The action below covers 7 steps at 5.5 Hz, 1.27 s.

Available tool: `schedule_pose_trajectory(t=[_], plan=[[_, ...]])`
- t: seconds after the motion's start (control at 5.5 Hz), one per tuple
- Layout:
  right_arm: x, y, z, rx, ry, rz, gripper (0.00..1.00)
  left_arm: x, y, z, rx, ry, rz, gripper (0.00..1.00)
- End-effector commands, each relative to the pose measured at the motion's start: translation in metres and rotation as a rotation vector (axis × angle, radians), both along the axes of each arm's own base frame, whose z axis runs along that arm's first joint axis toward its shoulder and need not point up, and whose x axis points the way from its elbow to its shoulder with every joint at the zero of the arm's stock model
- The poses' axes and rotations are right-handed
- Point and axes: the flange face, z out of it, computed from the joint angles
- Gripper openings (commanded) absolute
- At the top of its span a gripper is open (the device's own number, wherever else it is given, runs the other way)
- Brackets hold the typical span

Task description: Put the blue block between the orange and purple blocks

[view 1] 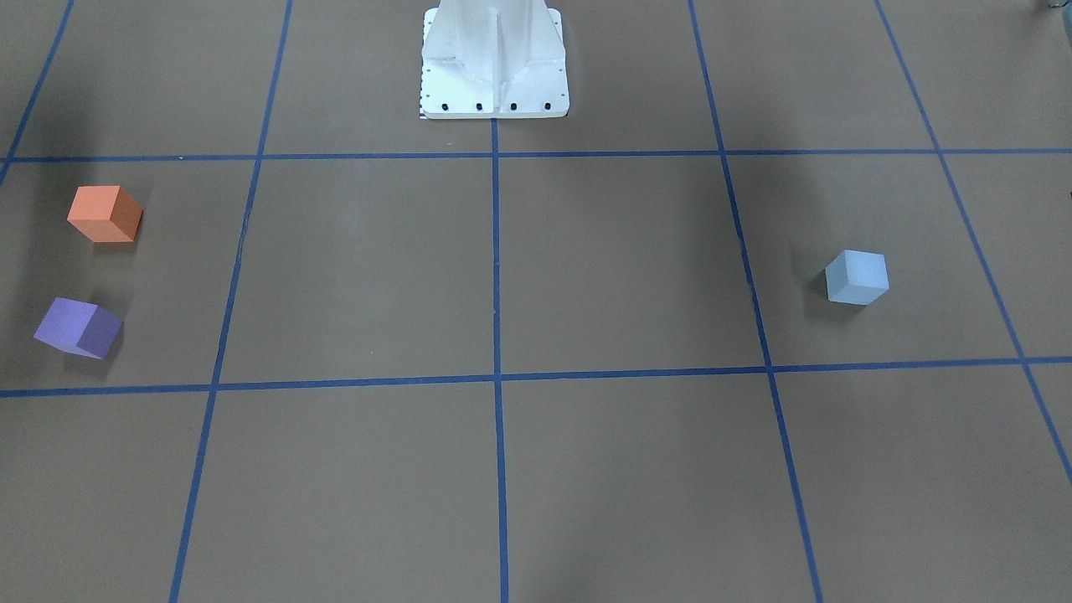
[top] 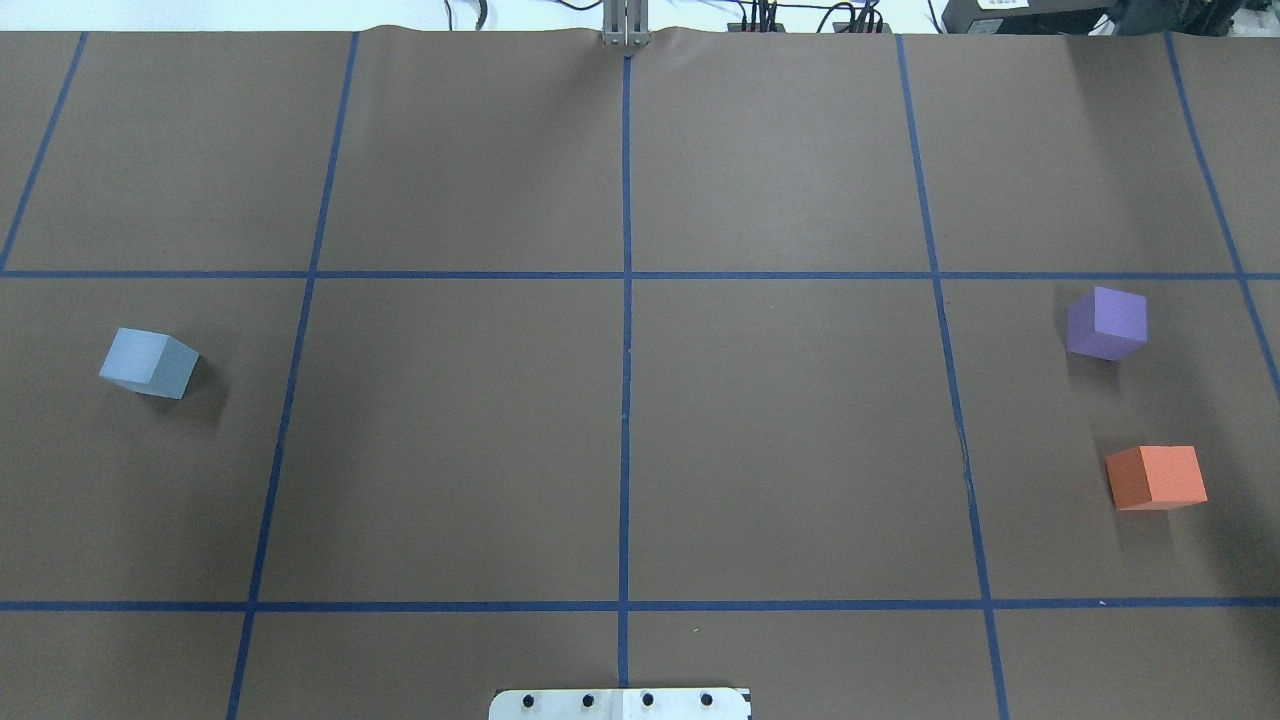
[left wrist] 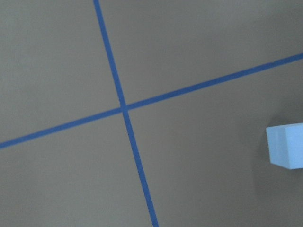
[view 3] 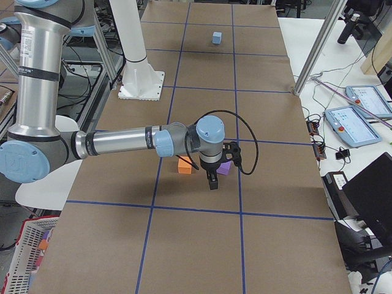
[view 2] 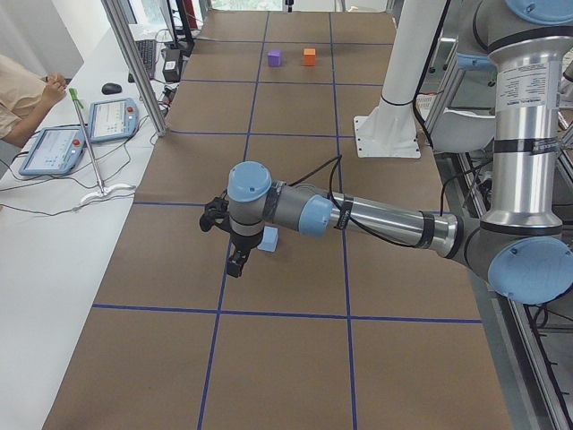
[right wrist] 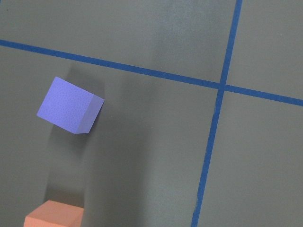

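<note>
The light blue block sits alone on the table's left side; it also shows in the front view and at the left wrist view's right edge. The purple block and the orange block sit on the far right with a gap between them. My left gripper hangs above the table just beside the blue block. My right gripper hangs over the orange block and the purple block. Both grippers are open.
Blue tape lines divide the brown table into squares. The white robot base stands at mid-table on the robot's side. Control tablets and an operator are beyond the far edge.
</note>
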Motion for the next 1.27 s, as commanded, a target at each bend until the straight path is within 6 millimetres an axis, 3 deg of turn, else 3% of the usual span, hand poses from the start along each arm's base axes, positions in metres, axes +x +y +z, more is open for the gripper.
schedule_pose_trajectory(t=[0.0, 0.18, 0.55, 1.09], plan=[[0.000, 0.000, -0.007, 0.015, -0.003, -0.001, 1.00, 0.002, -0.003, -0.016, 0.138, 0.036, -0.001, 1.00], [0.000, 0.001, -0.010, 0.023, -0.002, -0.001, 1.00, 0.018, 0.009, -0.009, 0.108, 0.113, 0.029, 1.00], [0.000, 0.005, -0.012, 0.026, -0.004, -0.003, 1.00, 0.101, 0.021, 0.007, -0.097, 0.202, 0.090, 1.00], [0.001, 0.006, -0.012, 0.030, -0.003, -0.006, 1.00, 0.211, 0.032, 0.022, -0.125, 0.077, -0.025, 1.00]])
